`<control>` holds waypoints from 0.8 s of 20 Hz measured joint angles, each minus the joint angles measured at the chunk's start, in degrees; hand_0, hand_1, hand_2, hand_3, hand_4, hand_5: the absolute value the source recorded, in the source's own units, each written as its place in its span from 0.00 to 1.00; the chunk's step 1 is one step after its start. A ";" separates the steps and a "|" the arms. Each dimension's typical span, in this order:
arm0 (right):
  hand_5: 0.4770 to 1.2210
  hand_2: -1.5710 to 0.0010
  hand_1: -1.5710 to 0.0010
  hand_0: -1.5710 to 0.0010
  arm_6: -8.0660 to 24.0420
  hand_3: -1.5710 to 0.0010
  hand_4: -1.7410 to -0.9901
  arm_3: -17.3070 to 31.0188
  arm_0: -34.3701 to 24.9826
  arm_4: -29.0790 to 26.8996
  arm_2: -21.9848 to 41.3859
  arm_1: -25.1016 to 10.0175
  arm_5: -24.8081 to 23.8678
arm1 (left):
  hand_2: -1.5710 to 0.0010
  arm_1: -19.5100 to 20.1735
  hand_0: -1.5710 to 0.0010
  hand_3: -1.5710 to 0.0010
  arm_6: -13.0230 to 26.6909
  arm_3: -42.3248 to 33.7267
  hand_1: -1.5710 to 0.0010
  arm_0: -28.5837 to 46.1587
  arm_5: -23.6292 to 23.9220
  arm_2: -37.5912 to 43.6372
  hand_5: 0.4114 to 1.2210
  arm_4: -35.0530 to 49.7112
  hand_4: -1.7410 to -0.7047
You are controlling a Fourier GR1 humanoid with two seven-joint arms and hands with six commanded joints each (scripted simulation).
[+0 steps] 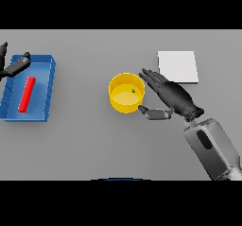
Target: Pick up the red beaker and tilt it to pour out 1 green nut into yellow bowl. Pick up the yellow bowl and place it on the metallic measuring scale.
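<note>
A yellow bowl [125, 93] stands mid-table with a small green nut [133, 91] inside it. My right hand [173, 96] is right beside the bowl's right side, fingers straight along the rim and thumb stretched under toward the bowl's near edge; it is open and not closed on the bowl. The red beaker [27, 94] lies on its side in a blue tray [47, 85] at the left. My left hand [13, 65] shows at the tray's far left corner. The metallic scale [177, 66] is a pale square plate behind the right hand.
The blue tray takes up the left side of the grey table. The scale lies at the back right, a short way behind and right of the bowl.
</note>
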 measured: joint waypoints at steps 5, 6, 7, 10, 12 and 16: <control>0.24 1.00 1.00 1.00 -3.11 1.00 0.62 4.77 -6.25 3.64 4.57 -1.50 4.38 | 1.00 -0.31 1.00 1.00 -0.67 0.07 1.00 0.04 -0.03 -0.08 0.38 0.04 0.91; 0.25 1.00 1.00 1.00 -3.19 1.00 0.62 5.92 -7.68 4.04 5.44 -0.85 5.04 | 1.00 -0.30 1.00 1.00 -0.58 0.44 1.00 -0.44 -0.29 -0.01 0.38 0.01 0.91; 0.26 1.00 1.00 1.00 -3.67 1.00 0.62 7.23 -8.96 4.18 5.99 -0.80 5.96 | 1.00 -0.68 1.00 1.00 -0.58 0.68 1.00 -0.34 -0.33 -0.27 0.38 -0.08 0.91; 0.28 1.00 1.00 1.00 -5.49 1.00 0.64 11.67 -12.53 5.72 8.33 -0.73 8.00 | 1.00 -0.26 1.00 1.00 -0.51 0.22 1.00 -0.34 -0.19 -0.40 0.38 -0.39 0.91; 0.28 1.00 1.00 1.00 -6.89 1.00 0.65 13.37 -13.86 6.28 9.51 -0.50 8.79 | 1.00 -0.24 1.00 1.00 -0.49 0.47 1.00 -0.57 -0.45 -0.34 0.38 -0.34 0.91; 0.27 1.00 1.00 1.00 -8.62 1.00 0.65 16.84 -17.01 5.98 10.83 0.67 11.39 | 1.00 -0.28 1.00 1.00 -0.26 0.58 1.00 -0.77 -0.63 -0.21 0.40 -0.09 0.91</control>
